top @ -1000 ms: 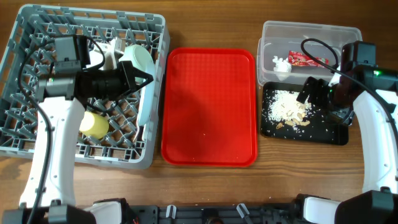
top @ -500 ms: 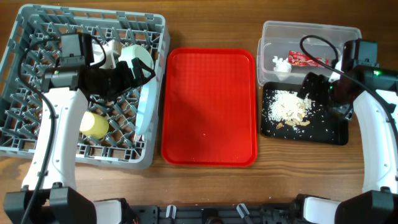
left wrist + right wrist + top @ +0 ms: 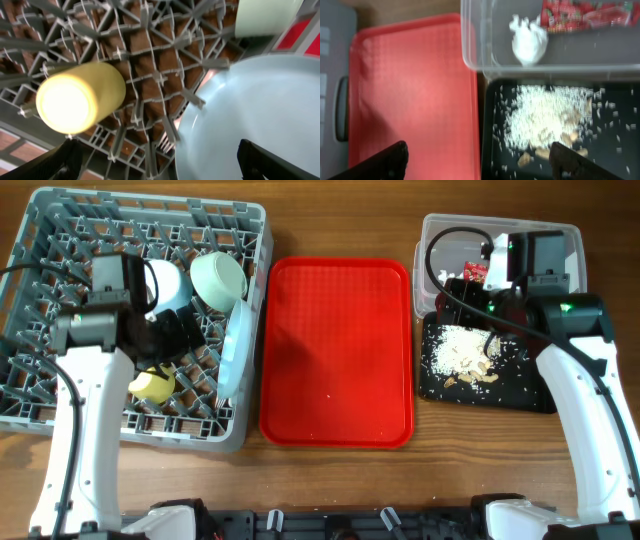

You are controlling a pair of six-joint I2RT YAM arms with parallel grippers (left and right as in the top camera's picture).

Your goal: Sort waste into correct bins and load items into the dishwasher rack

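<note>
The grey dishwasher rack point(image 3: 40, 220) fills the left of the table. In it stand a pale green bowl point(image 3: 220, 278), a pale blue plate point(image 3: 232, 345) on its edge, a pale blue bowl point(image 3: 170, 285) and a yellow cup point(image 3: 150, 385) lying on its side. My left gripper point(image 3: 192, 332) hovers open over the rack, between the cup point(image 3: 75, 97) and the plate point(image 3: 260, 110), holding nothing. My right gripper point(image 3: 452, 292) hangs open above the near-left corner of the clear tub point(image 3: 500, 230). The tub holds the white tissue point(image 3: 529, 40) and the red wrapper point(image 3: 585, 14). Rice-like crumbs point(image 3: 545, 117) lie in the black tray point(image 3: 492, 130).
A large red serving tray point(image 3: 335, 350) lies between the rack and the two bins, with only a speck or two on it. The black tray point(image 3: 530, 395) sits right in front of the clear tub. Bare wooden table runs along the front edge.
My left gripper has opened and drawn back from the plate and bowls, which stay in the rack. My right arm has swung from the black tray's right side up and left to the tub.
</note>
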